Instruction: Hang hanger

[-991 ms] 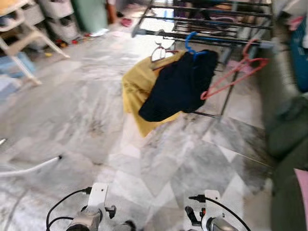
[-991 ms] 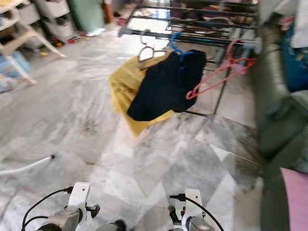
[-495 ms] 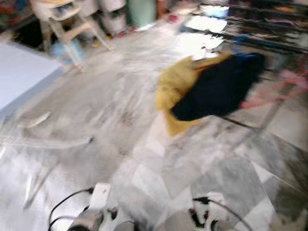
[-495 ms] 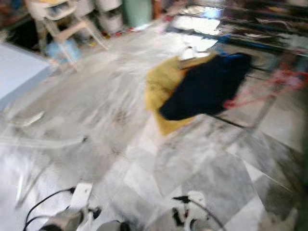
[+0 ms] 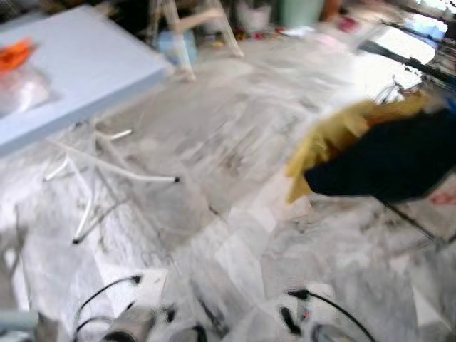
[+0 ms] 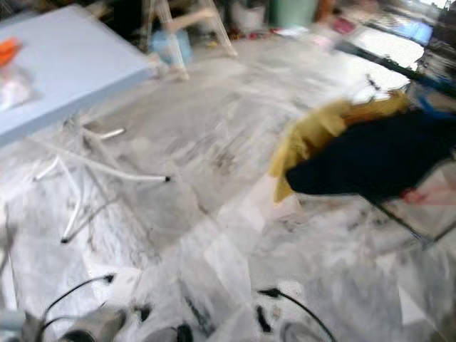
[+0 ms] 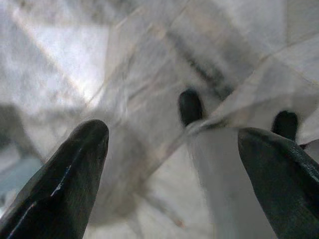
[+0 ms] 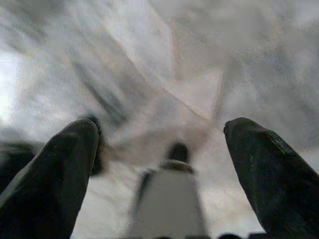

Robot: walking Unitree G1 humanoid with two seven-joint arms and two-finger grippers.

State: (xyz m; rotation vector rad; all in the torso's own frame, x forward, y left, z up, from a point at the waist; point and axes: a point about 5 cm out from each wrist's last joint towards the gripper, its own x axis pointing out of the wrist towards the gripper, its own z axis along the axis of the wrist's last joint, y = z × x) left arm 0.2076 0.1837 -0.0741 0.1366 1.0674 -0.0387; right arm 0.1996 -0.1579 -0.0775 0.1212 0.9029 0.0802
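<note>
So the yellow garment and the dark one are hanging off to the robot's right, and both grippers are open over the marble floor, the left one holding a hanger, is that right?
Not quite: the left gripper holds nothing. The left wrist view shows its fingers spread wide with just marble floor between them. The rest stands: the yellow garment and dark garment are to the robot's right, and the right gripper is open too.

Heavy motion blur throughout, bright daylight glare upper right, soft diffuse shadows, wrist views smeared

I stand in a home's laundry corner: grey marble floor [image 5: 214, 235], a yellow garment [image 5: 335, 142] and a dark one [image 5: 385, 160] hanging on a rack, a pale blue desk [image 5: 78, 68], a chair [image 5: 192, 21] and clutter behind.
</note>
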